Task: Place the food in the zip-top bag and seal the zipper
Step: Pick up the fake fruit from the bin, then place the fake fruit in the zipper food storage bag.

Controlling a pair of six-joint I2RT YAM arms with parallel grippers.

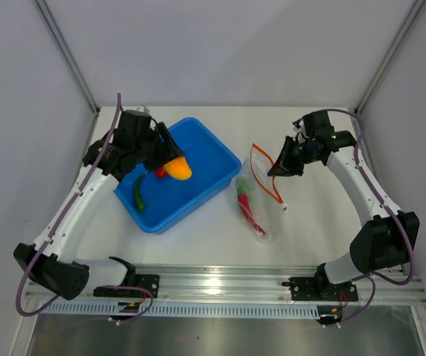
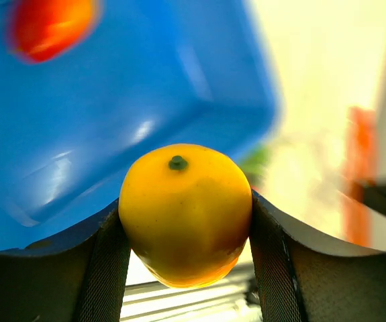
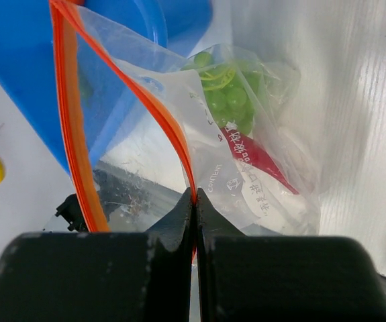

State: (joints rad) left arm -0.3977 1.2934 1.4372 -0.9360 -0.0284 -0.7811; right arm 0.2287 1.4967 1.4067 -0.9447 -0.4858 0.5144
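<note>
Left gripper (image 1: 172, 159) clamped on yellow-orange fruit (image 2: 184, 215) above blue tray (image 1: 207, 148). Right gripper (image 3: 194, 201) pinches zipper (image 3: 70, 121), zip-top bag (image 3: 260, 181) mouth open. Carry fruit deep inside before release.

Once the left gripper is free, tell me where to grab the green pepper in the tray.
Take the green pepper across its slim middle, coming straight down from above. It lies flat, long and narrow, close beside the blue tray wall nearest the left arm, so a sideways approach looks blocked. The left gripper is now shut on the yellow-orange piece.
</note>
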